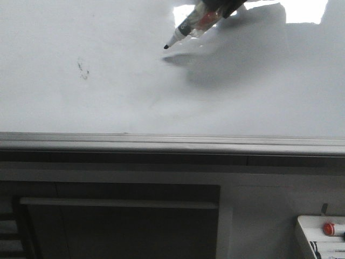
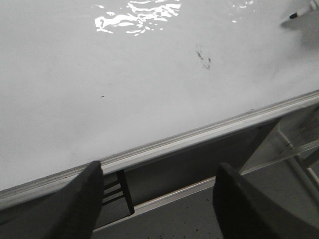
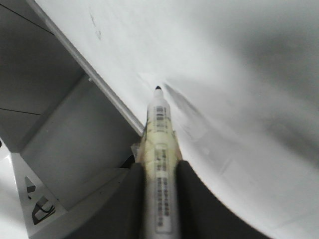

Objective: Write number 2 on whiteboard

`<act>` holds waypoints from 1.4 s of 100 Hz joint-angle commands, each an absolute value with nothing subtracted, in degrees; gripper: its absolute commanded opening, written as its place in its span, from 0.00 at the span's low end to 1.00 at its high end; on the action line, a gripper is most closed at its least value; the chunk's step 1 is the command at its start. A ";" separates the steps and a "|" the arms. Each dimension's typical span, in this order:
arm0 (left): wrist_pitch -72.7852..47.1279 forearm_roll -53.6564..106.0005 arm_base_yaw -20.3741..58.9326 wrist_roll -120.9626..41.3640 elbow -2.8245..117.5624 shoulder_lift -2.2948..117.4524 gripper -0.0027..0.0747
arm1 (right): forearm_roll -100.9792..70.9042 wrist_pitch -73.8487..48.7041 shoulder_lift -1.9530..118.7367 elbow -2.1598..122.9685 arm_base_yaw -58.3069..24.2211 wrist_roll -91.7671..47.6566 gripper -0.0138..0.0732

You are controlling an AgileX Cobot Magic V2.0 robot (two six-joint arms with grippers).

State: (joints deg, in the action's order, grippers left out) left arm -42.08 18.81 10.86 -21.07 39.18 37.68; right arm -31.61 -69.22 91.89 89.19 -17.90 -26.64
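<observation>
Right gripper [image 3: 159, 172]: its two dark fingers are clamping the barrel of the marker [image 1: 190, 25], one on each side, so it is grasping the pen
Marker tip [image 1: 166, 47]: it is hanging just off the whiteboard [image 1: 108, 102], with its shadow lying close beside it; whether it is touching I cannot tell
Number 2: no stroke is showing on the board in any view, so by my reading the writing is not yet begun
Whiteboard: it is filling the upper part of the front view, with the grey rail [image 1: 172, 143] running along its lower edge and a bright glare [image 1: 304, 11] sitting at the top right
Smudge [image 1: 83, 70]: a faint patch of dark specks is lying well to the left of the tip, and it is no part of the digit
Left gripper [image 2: 159, 199]: it is hanging released, fingers spread wide, over the rail and holding nothing
Risk, pressure: the pen is leaning at a shallow slant, so pressing too lightly is likely to leave gaps, and pressing too hard may be pushing the barrel back through the fingers
Risk, slip: the grip is sitting far up the barrel, so the tip may be wobbling and bending the curve
Risk, placement: drifting left would be running the figure into the smudge
</observation>
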 commanded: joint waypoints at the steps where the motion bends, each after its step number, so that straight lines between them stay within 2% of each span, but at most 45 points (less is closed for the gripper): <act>1: -38.05 20.11 10.60 -20.52 40.62 37.69 0.61 | -31.44 -67.02 90.21 91.12 -17.36 -27.44 0.20; 37: -37.92 20.11 10.60 -20.52 40.62 37.69 0.61 | -29.36 -70.29 89.02 89.68 -16.17 -26.86 0.20; 72: -37.92 20.11 10.60 -20.52 40.62 37.69 0.61 | -30.18 -63.37 89.34 85.42 -19.81 -26.86 0.20; 105: -37.92 20.11 10.60 -20.52 40.62 37.69 0.61 | -30.32 -64.09 91.88 85.42 -21.19 -26.86 0.20; 140: -37.92 19.77 10.60 -20.52 40.62 37.69 0.61 | -25.81 -69.42 86.87 84.55 -15.90 -26.39 0.20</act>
